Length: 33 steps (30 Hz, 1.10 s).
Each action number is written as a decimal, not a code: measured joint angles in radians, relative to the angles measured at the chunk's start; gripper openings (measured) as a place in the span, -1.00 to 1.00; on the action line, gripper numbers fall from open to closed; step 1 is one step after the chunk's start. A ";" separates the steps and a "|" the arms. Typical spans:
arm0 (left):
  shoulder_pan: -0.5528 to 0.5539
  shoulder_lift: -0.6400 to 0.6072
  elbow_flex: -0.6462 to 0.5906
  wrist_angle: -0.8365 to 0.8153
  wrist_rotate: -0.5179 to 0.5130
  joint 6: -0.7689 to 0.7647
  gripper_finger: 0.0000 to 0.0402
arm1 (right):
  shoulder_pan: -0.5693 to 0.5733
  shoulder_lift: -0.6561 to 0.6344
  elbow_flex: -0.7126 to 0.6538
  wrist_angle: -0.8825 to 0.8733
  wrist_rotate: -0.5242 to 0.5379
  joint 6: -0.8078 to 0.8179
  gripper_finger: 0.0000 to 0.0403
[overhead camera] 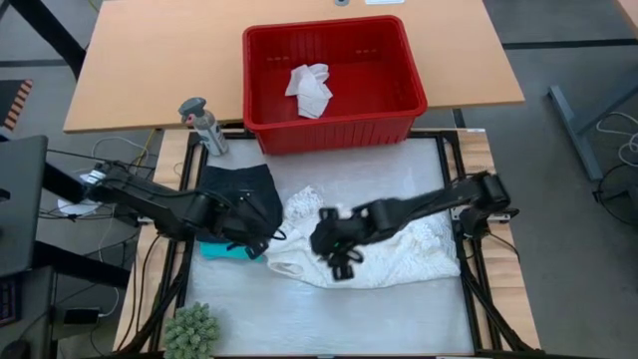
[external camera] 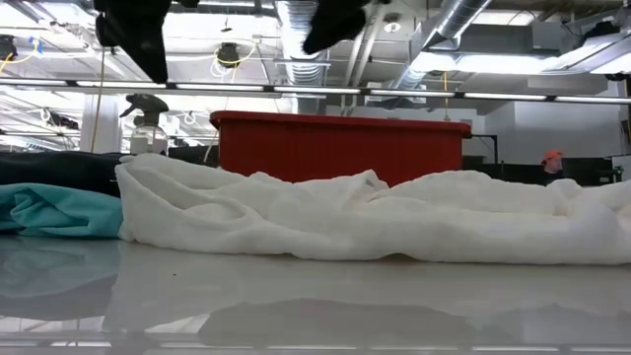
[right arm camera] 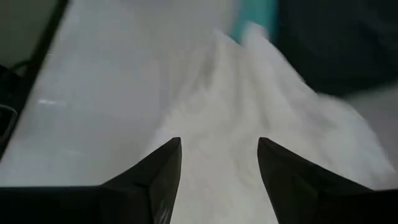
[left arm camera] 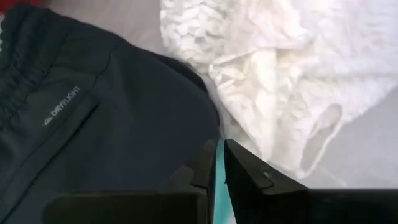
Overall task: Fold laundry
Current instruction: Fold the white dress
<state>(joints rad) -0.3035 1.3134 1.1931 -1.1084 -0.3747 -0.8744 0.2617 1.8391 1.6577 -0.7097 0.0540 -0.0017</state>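
Observation:
Black shorts lie folded at the table's left, over a teal garment that shows at their near edge. A white lacy garment lies rumpled in the middle, beside the shorts. My left gripper hangs shut above the shorts' right near corner, with teal showing through the slit between its fingers. My right gripper is open above the white garment's left part, pointing steeply down. In the low view both grippers hang well above the cloth.
A red basket stands at the far middle with a white cloth inside. A spray bottle stands at the far left, and a small green plant at the near left corner. Bare table shows along the near edge.

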 joint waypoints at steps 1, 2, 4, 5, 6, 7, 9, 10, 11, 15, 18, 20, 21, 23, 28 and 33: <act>0.000 -0.010 0.000 0.000 0.005 0.011 -0.89 | 0.010 0.028 0.000 0.037 0.000 0.006 0.14; 0.000 -0.021 0.000 0.000 0.012 0.019 -0.89 | 0.019 0.051 0.000 0.074 0.000 0.018 0.13; 0.000 -0.041 0.000 0.000 0.025 0.032 -0.89 | 0.036 0.102 0.000 0.135 0.000 0.059 0.13; 0.000 -0.051 0.000 0.000 0.029 0.039 -0.89 | 0.042 0.125 0.000 0.168 0.000 0.075 0.13; -0.001 -0.061 0.000 -0.001 0.030 0.047 -0.89 | 0.048 0.147 0.000 0.196 0.000 0.079 0.13; -0.003 -0.068 0.000 -0.001 0.030 0.057 -0.89 | 0.053 0.169 0.000 0.226 0.003 0.080 0.13; -0.004 -0.081 0.000 -0.001 0.027 0.083 -0.89 | 0.060 0.204 0.001 0.281 0.041 0.082 0.13; -0.004 -0.085 0.000 -0.001 0.023 0.096 -0.89 | 0.063 0.221 0.002 0.295 0.069 0.091 0.13; -0.004 -0.088 0.000 -0.002 0.021 0.107 -0.89 | 0.064 0.237 0.004 0.301 0.095 0.109 0.13; -0.004 -0.090 0.000 -0.004 0.031 0.132 -0.89 | 0.056 0.294 0.020 0.295 0.127 0.160 0.11; -0.004 -0.090 -0.001 -0.004 0.038 0.153 -0.89 | 0.046 0.324 0.033 0.297 0.151 0.187 0.09; -0.004 -0.091 -0.001 -0.004 0.038 0.156 -0.89 | 0.041 0.339 0.036 0.298 0.159 0.189 0.08; -0.004 -0.091 -0.001 -0.004 0.038 0.156 -0.89 | 0.041 0.343 0.038 0.294 0.161 0.191 0.07; -0.004 -0.091 -0.001 -0.004 0.037 0.156 -0.89 | 0.035 0.344 0.038 0.291 0.176 0.205 0.06; -0.004 -0.091 -0.001 -0.001 0.037 0.156 -0.89 | 0.017 0.341 0.041 0.295 0.191 0.212 0.06; -0.007 -0.091 -0.001 -0.001 0.036 0.155 -0.89 | 0.003 0.342 0.040 0.296 0.190 0.213 0.06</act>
<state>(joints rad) -0.3104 1.2228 1.1919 -1.1089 -0.3383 -0.7193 0.2649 2.1811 1.6981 -0.4141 0.2442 0.2115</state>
